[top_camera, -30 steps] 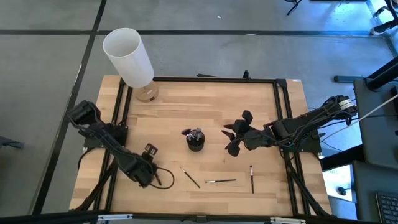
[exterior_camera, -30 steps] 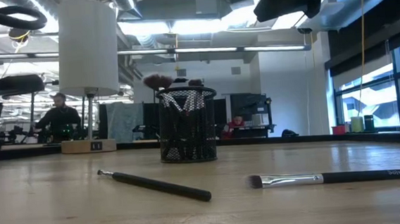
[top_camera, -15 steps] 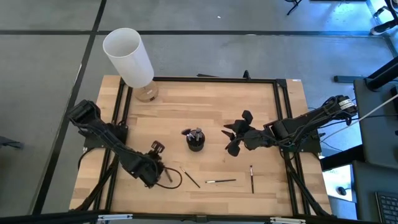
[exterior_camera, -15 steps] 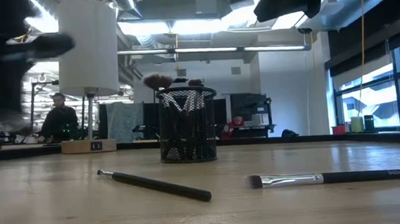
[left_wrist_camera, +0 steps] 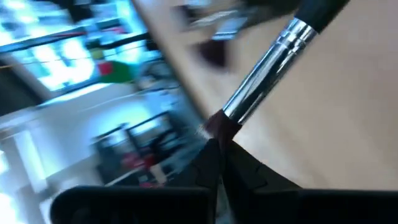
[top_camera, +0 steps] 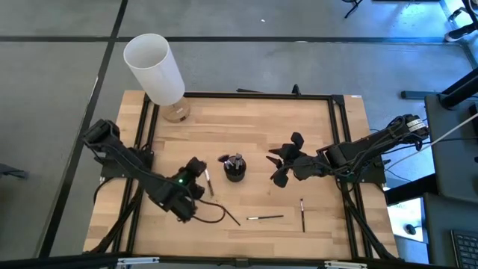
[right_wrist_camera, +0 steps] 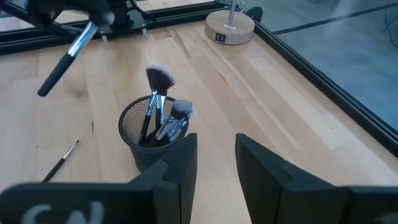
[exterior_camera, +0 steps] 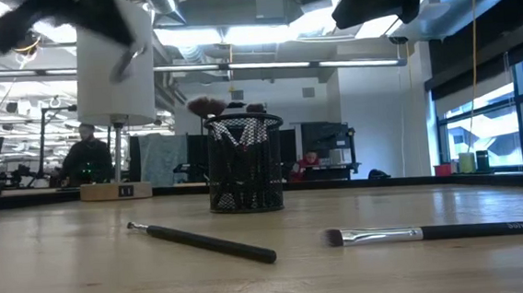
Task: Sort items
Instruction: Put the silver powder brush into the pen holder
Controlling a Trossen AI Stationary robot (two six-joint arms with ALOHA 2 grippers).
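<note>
Tabletop: brushes near front edge

My left pincer is a motion smear in the low view. The brush it carries runs off my wrist picture's edge, only the start of its handle seen.

**Brush held high over the bench**

A makeup brush is slanting across the left wrist view, its silver ferrule catching light and its dark bristle end meeting the left gripper, whose jaws are pinching it. The wooden bench is lying beyond, with the room behind blurring.
</note>
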